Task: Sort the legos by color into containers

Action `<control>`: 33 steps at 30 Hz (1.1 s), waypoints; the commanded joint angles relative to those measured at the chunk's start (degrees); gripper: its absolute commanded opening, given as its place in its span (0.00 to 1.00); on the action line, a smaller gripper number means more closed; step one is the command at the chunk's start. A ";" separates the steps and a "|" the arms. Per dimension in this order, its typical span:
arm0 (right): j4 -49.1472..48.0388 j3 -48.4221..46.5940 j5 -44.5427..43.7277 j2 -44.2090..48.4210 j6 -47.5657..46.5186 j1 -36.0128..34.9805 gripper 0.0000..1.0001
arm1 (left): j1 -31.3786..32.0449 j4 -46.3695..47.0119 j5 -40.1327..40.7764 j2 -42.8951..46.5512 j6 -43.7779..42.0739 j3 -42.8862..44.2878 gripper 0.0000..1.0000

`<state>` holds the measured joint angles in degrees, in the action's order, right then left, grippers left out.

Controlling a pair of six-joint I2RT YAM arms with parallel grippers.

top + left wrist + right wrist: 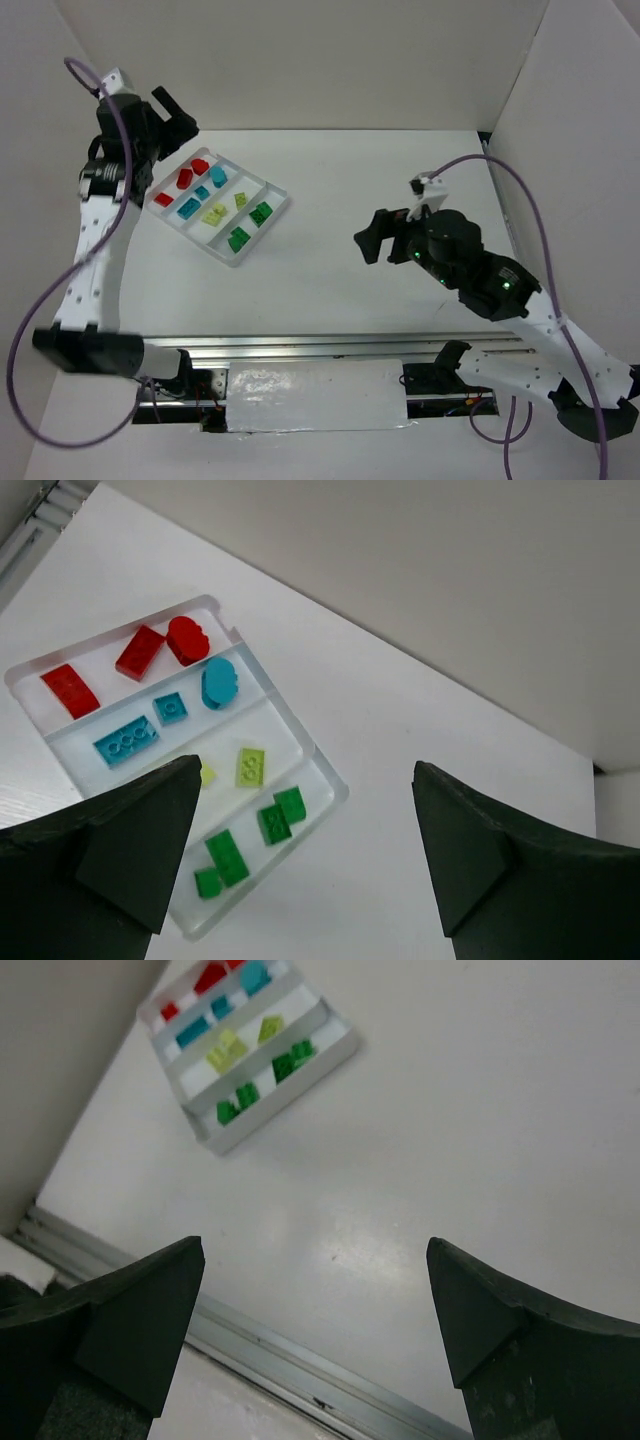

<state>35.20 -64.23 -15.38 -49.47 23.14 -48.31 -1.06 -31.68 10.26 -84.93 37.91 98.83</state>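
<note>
left gripper (176,113): hung over the far-left end of the tray, fingers spread wide, nothing between them.
risk, left: could have clipped the tray wall or the red row on a straight drop. Would likely have shoved or tipped the light tray and mixed colours over the low dividers.
tray (268,222): sat skewed on the left half of the table, well apart from the right arm.
legos (125,742): lay inside the tray, one colour to each of the compartments (105,675) as far as visible: red, teal, yellow, green. Partly hidden behind a left finger at the yellow row in the wrist view. Spotted none loose on the table.
task state: judged sorted, or near enough.
right gripper (368,238): hovered over bare table right of centre, fingers spread wide, empty.
risk, right: could only have reached the tray with a wide leftward sweep; judged low.
cables (481,158): looped slack off both arms. Could have snagged or dragged across the tray on a retract.
table (330,290): flat white, smooth-looking, slight sheen. Probably gave the tray little grip, so any nudge would have slid it.
room: boxed in by plain white walls (300,60) left, back and right. Edged on the near side by a metal rail (300,345) and a white taped patch (315,395).
</note>
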 commanded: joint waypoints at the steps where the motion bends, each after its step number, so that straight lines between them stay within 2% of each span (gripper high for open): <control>1: 10.40 -8.53 -13.09 4.82 4.19 0.33 1.00 | 4.30 -8.39 4.23 11.68 -6.79 -9.07 1.00; 4: 17.08 -13.20 -17.92 8.16 4.99 0.24 1.00 | 5.98 -9.88 2.74 20.57 -11.53 -14.97 1.00; 8: 23.41 -17.94 -20.05 12.81 4.99 0.33 1.00 | 6.42 -16.73 6.69 27.34 -16.99 -17.00 0.99; 10: 25.17 -19.62 -18.99 15.98 4.64 0.50 1.00 | 8.60 -16.67 9.16 34.36 -16.91 -21.02 1.00; 12: 26.14 -20.23 -18.12 19.48 4.72 0.33 1.00 | 8.62 -17.26 7.41 41.29 -14.64 -23.67 1.00; 16: 26.32 -18.92 -16.53 25.12 4.03 0.24 1.00 | 8.62 -18.15 3.99 50.45 -13.13 -25.00 1.00; 20: 26.76 -17.25 -16.17 29.95 4.46 0.24 1.00 | 8.62 -21.66 5.99 58.01 -12.95 -26.48 1.00; 26: 26.41 -16.54 -16.18 31.72 4.38 0.24 1.00 | 8.62 -24.39 9.86 64.44 -11.81 -30.01 1.00; 33: 25.18 -15.93 -16.18 30.40 4.29 0.33 1.00 | 8.62 -23.34 10.31 64.27 -11.37 -31.67 1.00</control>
